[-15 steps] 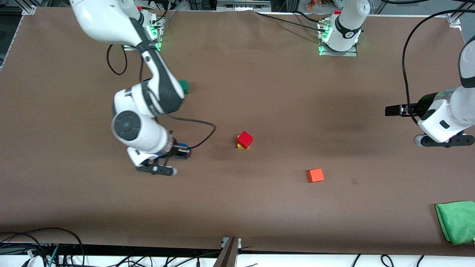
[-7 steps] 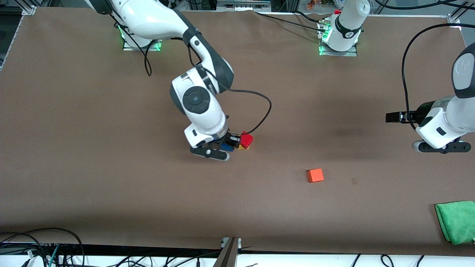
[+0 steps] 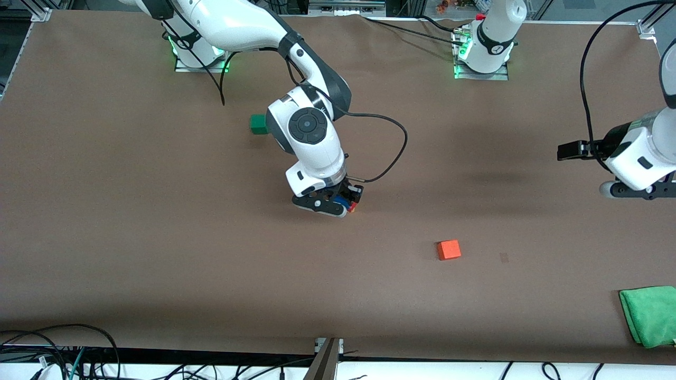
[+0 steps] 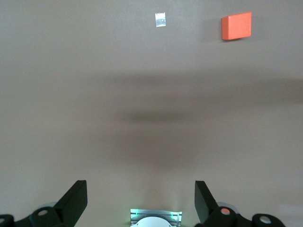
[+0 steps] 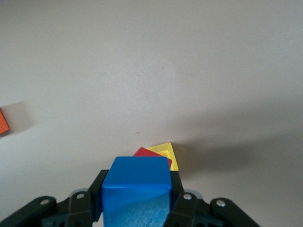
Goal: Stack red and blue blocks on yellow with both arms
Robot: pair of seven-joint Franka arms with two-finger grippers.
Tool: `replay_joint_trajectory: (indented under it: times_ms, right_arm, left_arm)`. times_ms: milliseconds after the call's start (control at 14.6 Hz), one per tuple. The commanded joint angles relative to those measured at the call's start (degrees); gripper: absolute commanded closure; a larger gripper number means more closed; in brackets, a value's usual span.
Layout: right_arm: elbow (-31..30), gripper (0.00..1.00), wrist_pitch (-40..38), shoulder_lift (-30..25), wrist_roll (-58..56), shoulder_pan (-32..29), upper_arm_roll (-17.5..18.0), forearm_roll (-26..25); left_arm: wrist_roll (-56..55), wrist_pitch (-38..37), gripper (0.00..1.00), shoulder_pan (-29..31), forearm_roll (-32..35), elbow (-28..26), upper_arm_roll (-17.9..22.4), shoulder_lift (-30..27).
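Observation:
My right gripper is shut on the blue block and holds it over the red block, which sits on the yellow block near the table's middle. In the front view only slivers of the blue block, the red block and the yellow block show under the right hand. My left gripper is open and empty, up in the air over the left arm's end of the table; its fingers show in the left wrist view.
An orange cube lies nearer the front camera than the stack, toward the left arm's end; it also shows in the left wrist view. A green cube sits beside the right arm's wrist. A green cloth lies at the left arm's end.
My right arm has carried the blue block from the right arm's end to over the red-on-yellow stack. My left gripper has shifted slightly and risen.

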Motion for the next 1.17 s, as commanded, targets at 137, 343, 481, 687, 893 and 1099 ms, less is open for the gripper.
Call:
replay_joint_trajectory:
  times_ms: [137,343,481,687,893,1099]
  right_arm:
    - [2.00,0.80,0.57,1.87,2.99,1.56,-0.80,-1.85]
    - [2.00,0.77,1.27,2.57,3.25,1.91,-0.80,-2.55]
    - [2.00,0.74,1.36,2.66,3.34,1.91,-0.80,-2.55]
    - [2.00,0.67,1.45,2.66,3.25,2.00,-0.80,-2.55]
    - [1.91,0.62,1.45,2.66,3.34,2.00,-0.80,-2.55]
    - [1.91,0.60,1.54,3.10,3.78,2.00,-0.80,-2.73]
  left_arm:
    - [1.03,5.91,0.00,-0.78,-0.14,-11.81,-0.19,-7.08]
    - [1.29,17.07,0.00,-0.52,-0.05,-22.62,-0.19,-10.96]
    - [1.29,19.03,0.00,-0.34,-0.05,-23.27,-0.19,-10.53]
    - [1.29,19.83,0.00,-0.07,-0.14,-22.57,-0.19,-10.53]
    - [0.24,17.29,0.00,-0.42,-0.14,-19.07,-0.45,-11.14]
    - [0.15,8.96,0.00,-0.43,-2.60,-10.46,-0.37,-10.79]
